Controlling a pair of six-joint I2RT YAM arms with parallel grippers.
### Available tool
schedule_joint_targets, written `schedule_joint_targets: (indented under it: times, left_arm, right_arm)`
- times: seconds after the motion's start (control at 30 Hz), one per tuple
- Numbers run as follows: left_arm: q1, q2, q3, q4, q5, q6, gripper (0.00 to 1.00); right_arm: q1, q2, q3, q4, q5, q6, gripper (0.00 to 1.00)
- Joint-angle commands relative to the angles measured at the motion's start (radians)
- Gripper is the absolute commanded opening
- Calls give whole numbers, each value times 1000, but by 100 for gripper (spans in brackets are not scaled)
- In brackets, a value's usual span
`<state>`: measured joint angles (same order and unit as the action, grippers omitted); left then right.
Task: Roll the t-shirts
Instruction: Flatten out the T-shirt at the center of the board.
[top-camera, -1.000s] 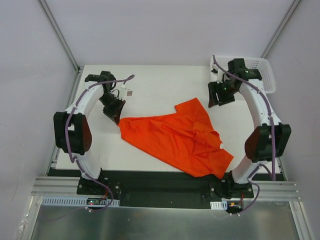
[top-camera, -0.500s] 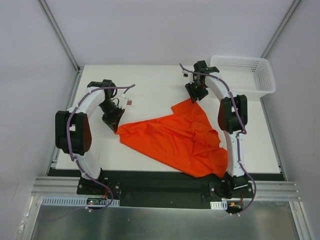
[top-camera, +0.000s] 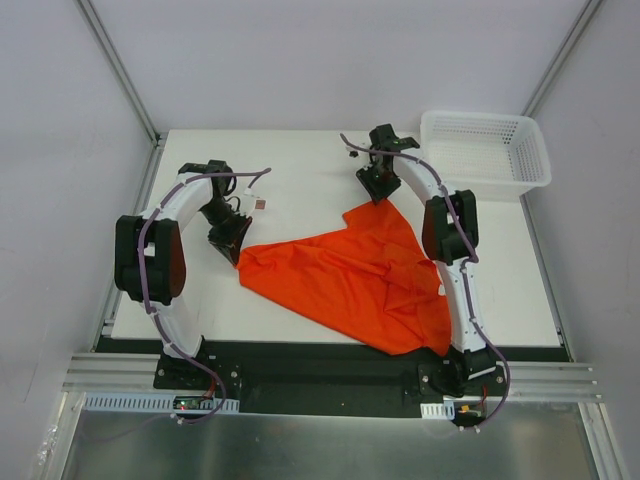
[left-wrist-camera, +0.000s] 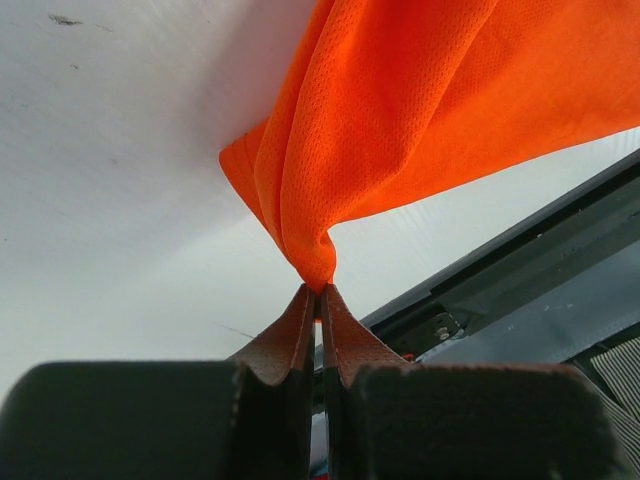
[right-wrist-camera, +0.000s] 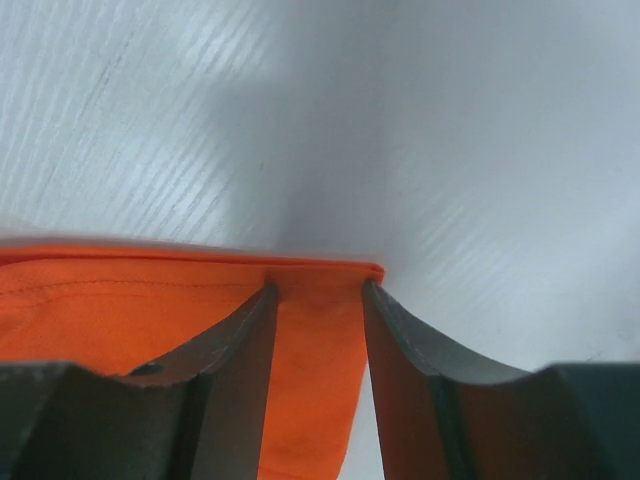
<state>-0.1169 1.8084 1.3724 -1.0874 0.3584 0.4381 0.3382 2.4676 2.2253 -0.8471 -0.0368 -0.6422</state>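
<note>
T-shirt (left-wrist-camera: 400, 120) corner (orange-red) in left jaws

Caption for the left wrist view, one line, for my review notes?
Left gripper shut on a bunched corner of the orange t-shirt, white table beyond.

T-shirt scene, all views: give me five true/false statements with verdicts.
1. The left gripper has its fingers shut on a corner of the t-shirt. True.
2. The right gripper has its fingers clamped shut. False: they stand apart over the shirt's far edge.
3. The t-shirt lies in the basket. False: it lies on the table, apart from the basket.
4. The basket stands at the table's far right corner. True.
5. The t-shirt is rolled up. False: it lies spread out and creased.
</note>
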Motion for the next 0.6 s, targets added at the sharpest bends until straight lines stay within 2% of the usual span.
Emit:
schedule_joint_targets:
  times: [0.0, 0.37, 0.5, 0.57]
  left_arm:
    - [2, 0, 31, -43, 19, -9, 0]
    - [2, -6, 21, -43, -2, -16, 0]
    - [2, -9, 24, -45, -12, -13, 0]
    - [2, -11, 24, -43, -27, -12, 0]
  right_arm:
    - [-18, 36, 66, -36, 29, -10, 43]
    - [-7, 94, 154, -95, 31, -20, 42]
    - [1, 110, 180, -122, 28, -45, 30]
    - [1, 110, 180, -127, 25, -47, 20]
